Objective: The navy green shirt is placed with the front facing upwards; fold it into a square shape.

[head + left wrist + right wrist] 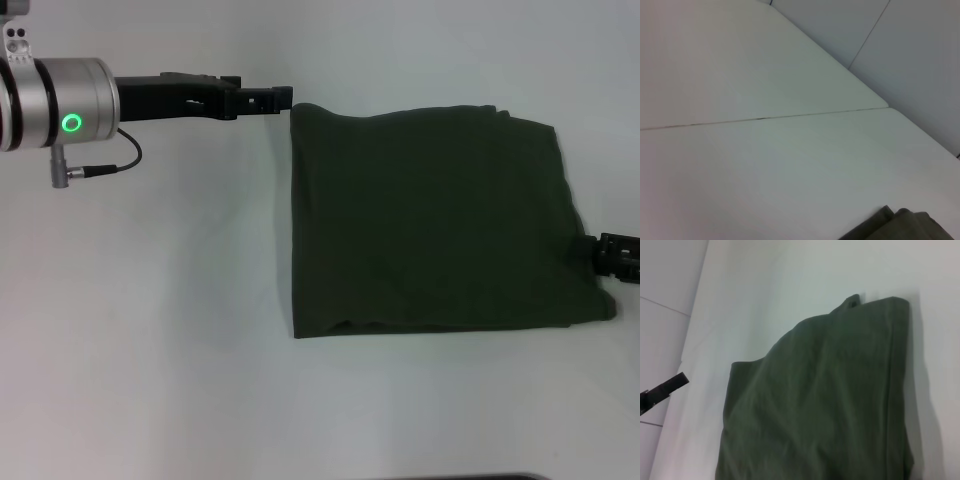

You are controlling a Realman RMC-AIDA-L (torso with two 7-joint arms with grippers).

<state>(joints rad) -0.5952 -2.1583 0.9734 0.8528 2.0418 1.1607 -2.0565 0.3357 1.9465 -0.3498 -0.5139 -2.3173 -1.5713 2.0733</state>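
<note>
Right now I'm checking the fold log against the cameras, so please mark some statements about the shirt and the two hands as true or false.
1. The navy green shirt lies folded into a roughly square block on the white table. True.
2. Pale chest lettering shows on the shirt's top face. False: only plain dark green cloth shows.
3. The left hand is at the shirt's far left corner. True.
4. The right hand hangs high above the shirt's middle. False: it sits at the shirt's right edge.
5. A second garment lies beside the shirt. False: the shirt is the only cloth on the table.
</note>
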